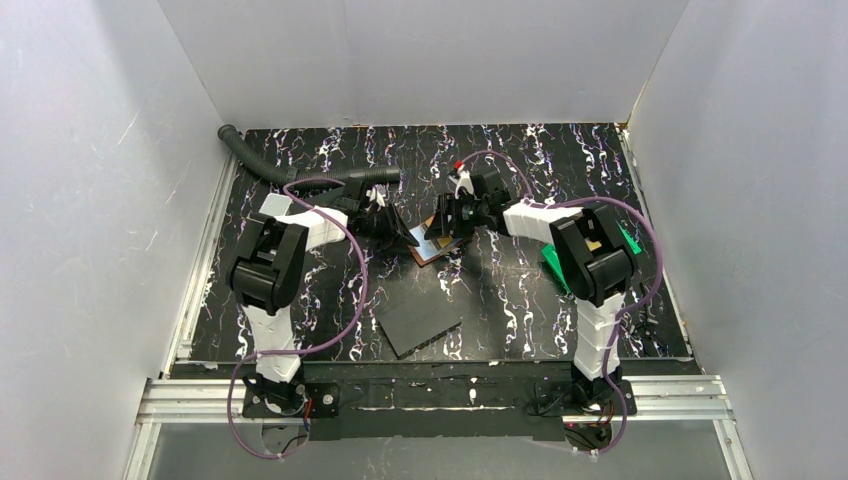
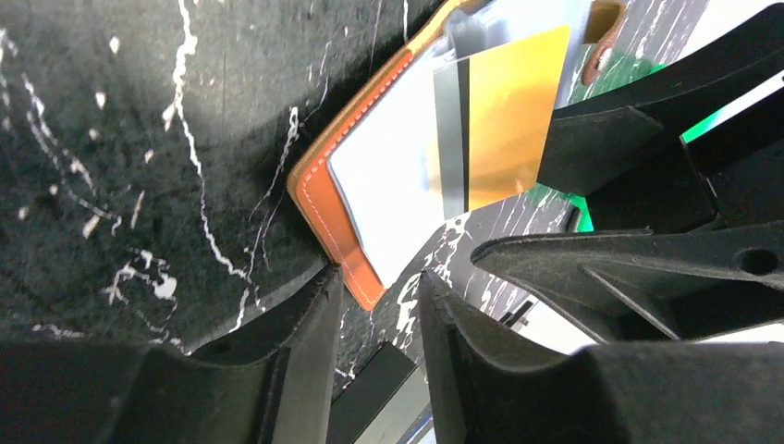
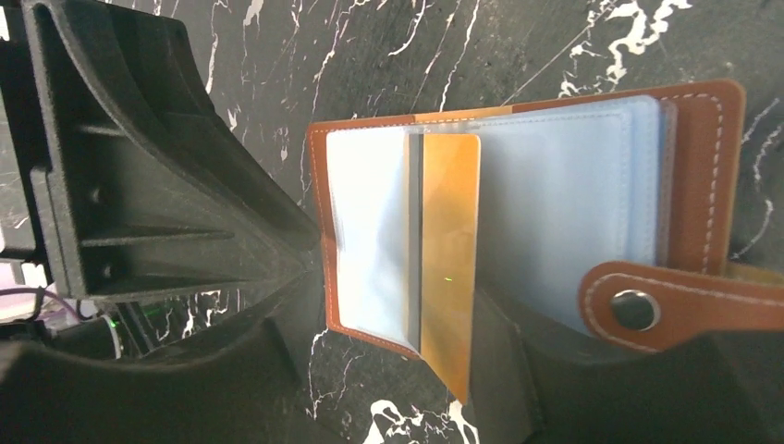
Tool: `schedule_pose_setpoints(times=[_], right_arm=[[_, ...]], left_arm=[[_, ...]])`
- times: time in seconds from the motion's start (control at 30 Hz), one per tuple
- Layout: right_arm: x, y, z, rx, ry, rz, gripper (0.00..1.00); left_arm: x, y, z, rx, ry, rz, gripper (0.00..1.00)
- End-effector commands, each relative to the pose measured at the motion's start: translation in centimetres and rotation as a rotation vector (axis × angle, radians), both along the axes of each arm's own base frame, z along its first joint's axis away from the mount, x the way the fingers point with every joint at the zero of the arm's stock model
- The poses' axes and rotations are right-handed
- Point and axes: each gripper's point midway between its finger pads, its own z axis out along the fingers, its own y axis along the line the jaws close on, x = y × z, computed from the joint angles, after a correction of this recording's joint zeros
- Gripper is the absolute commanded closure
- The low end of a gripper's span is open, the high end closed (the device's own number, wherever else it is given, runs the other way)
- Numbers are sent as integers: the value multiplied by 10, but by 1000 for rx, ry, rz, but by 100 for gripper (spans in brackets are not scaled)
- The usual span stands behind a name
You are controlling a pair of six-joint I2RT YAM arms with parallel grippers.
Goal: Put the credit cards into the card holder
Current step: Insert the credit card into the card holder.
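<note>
The brown leather card holder (image 3: 703, 166) lies open on the table between both grippers, its clear sleeves fanned out and its snap tab (image 3: 638, 310) to one side. An orange-yellow credit card (image 3: 450, 268) with a grey stripe stands partway in a sleeve, its lower end sticking out past the holder's edge. My right gripper (image 3: 393, 370) is open around that end, and the card's edge rests against one finger (image 3: 518, 379). My left gripper (image 2: 379, 277) is open, its tips at the corner of the card holder (image 2: 337, 213). The same card (image 2: 508, 120) shows there too. No light blue card is visible.
A dark grey flat slab (image 1: 420, 320) lies near the front middle. A green bin (image 1: 556, 264) sits at the right, mostly behind the right arm. A black ribbed hose (image 1: 290, 172) runs along the back left. White walls enclose the table.
</note>
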Motion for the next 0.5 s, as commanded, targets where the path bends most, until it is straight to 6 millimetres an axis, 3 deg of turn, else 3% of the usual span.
schedule_pose_setpoints(times=[0.0, 0.3, 0.47], right_arm=[[8, -3, 14, 52, -13, -2, 32], [5, -22, 5, -91, -26, 6, 21], [6, -21, 5, -92, -23, 9, 22]], left_arm=[[3, -7, -4, -42, 9, 14, 68], [1, 3, -29, 44, 71, 41, 75], [2, -5, 0, -32, -25, 23, 80]])
